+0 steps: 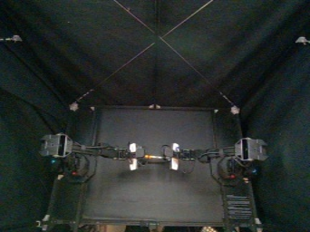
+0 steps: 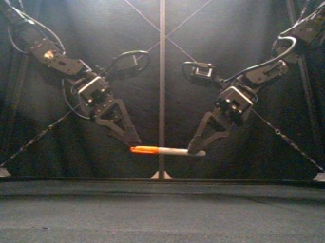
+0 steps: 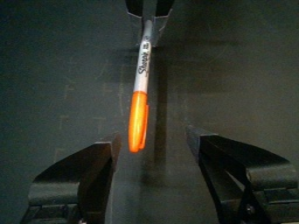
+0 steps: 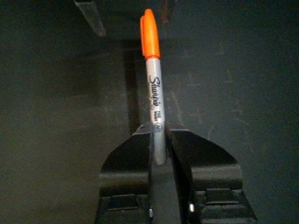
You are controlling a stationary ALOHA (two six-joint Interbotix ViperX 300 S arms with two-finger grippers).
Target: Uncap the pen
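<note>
A marker pen [image 2: 169, 151] with a grey barrel and an orange cap [image 2: 143, 150] hangs level above the table between both arms. My right gripper [image 2: 199, 150] is shut on the barrel's end [image 4: 153, 105]. The cap [image 3: 138, 118] points toward my left gripper [image 3: 152, 157], which stands open, its jaws wide on either side of the cap without touching it. In the top view the pen [image 1: 154, 160] lies between the left gripper [image 1: 134, 157] and the right gripper [image 1: 176, 158] over the table's middle.
The black table [image 1: 151, 195] lies below the pen. Black curtains close the back and sides.
</note>
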